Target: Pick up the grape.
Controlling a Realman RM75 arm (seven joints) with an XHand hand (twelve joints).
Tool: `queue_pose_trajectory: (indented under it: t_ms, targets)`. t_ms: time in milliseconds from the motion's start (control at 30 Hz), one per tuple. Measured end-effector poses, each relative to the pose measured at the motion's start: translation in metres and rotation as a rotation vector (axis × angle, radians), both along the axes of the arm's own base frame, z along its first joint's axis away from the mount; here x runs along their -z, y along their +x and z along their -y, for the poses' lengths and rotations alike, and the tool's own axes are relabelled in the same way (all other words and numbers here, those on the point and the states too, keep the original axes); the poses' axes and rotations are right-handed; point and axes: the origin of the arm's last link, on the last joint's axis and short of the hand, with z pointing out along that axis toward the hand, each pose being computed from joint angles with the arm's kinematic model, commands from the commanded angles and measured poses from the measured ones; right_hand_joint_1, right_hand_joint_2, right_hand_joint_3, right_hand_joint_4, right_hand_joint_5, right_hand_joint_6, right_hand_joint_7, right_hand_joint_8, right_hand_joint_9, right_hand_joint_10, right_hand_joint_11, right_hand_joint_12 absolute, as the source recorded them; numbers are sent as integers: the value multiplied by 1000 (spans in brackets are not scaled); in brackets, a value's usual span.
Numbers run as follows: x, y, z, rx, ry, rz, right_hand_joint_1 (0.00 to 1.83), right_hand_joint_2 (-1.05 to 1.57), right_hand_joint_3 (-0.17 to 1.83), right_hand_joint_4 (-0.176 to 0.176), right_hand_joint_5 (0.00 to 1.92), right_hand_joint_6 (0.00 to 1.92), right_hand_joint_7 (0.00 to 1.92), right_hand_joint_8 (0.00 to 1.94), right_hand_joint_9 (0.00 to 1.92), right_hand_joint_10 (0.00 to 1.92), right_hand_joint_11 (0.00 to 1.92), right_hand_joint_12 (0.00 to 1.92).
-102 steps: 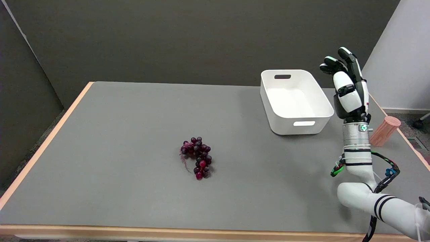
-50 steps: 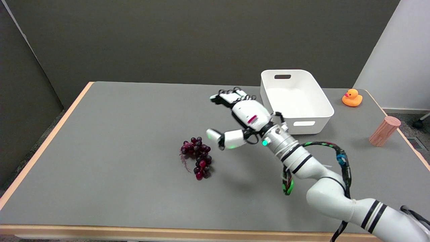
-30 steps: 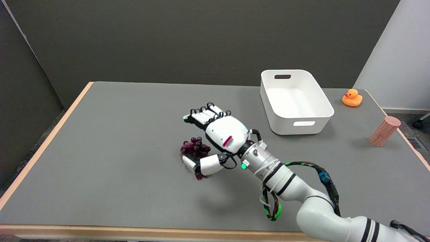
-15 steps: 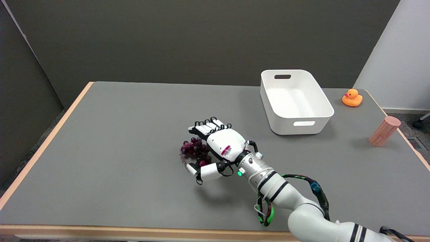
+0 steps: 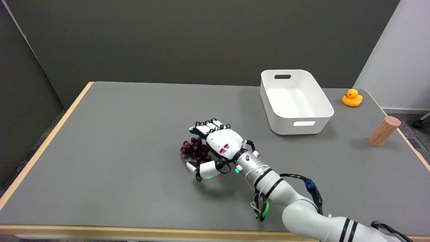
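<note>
Reaching from the white bin's (image 5: pixel 295 101) near left, our robot hand (image 5: pixel 215 149) cups the grape (image 5: pixel 193 149) on the worktop (image 5: pixel 117 134), fingers (image 5: pixel 206 127) beyond it, thumb on its near side; whether it grips, we cannot tell.

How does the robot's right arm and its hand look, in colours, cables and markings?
The right hand has a white shell with black fingers, a small red mark on its back and a green light at the wrist. A silver wrist ring follows. The right arm is white with black bands; a black cable with green and blue clips hangs along it.
</note>
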Motion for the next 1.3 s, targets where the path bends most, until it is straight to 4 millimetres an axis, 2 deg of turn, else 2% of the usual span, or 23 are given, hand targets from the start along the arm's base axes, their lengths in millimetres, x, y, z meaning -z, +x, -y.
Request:
queue_pose_trajectory:
  t_ms: [500, 567, 633, 700, 733, 767, 800, 867, 967, 1133, 1200, 1233, 1300]
  targets:
    - [2, -16, 9, 63, -1, 1, 638, 643, 843, -124, 233, 471, 288, 502, 278, 1077, 205, 1469]
    - [1, -18, 11, 72, -6, 3, 706, 649, 870, -126, 232, 469, 304, 523, 318, 1111, 276, 1553]
    - [0, -20, 12, 79, -10, 4, 853, 674, 920, -140, 247, 507, 415, 663, 479, 1240, 454, 1715]
    - [-1, -22, 13, 87, -16, 5, 932, 710, 922, -150, 280, 552, 487, 778, 575, 1303, 534, 1773]
    - [-2, -23, 13, 89, -19, 6, 988, 769, 858, -156, 304, 608, 522, 905, 614, 1324, 543, 1797]
    - [-2, -23, 14, 89, -21, 7, 1164, 992, 556, -168, 348, 800, 582, 1341, 670, 1358, 498, 1872]
    - [-3, -23, 15, 87, -25, 8, 1249, 1187, 284, -176, 375, 1042, 629, 1646, 706, 1393, 461, 1920]
    - [-4, -23, 15, 83, -31, 7, 1105, 1440, -94, -176, 371, 1618, 670, 1764, 711, 1463, 420, 1916]
    - [-5, -22, 17, 70, -37, 0, 1100, 1427, -58, -176, 385, 1620, 663, 1799, 752, 1644, 369, 1921]
    - [-5, -21, 17, 49, -32, -29, 1115, 1383, -1, -176, 406, 1593, 686, 1764, 778, 1693, 433, 1921]
    - [-5, -20, 18, 40, -32, -39, 1123, 1268, 204, -176, 498, 1636, 620, 1709, 759, 1807, 405, 1921]
    - [-5, -19, 18, 35, -31, -42, 1126, 1298, 150, -176, 447, 1596, 671, 1733, 771, 1749, 386, 1921]
    - [-4, -17, 20, 23, -30, -49, 1131, 1206, 311, -176, 543, 1649, 600, 1682, 759, 1846, 396, 1921]
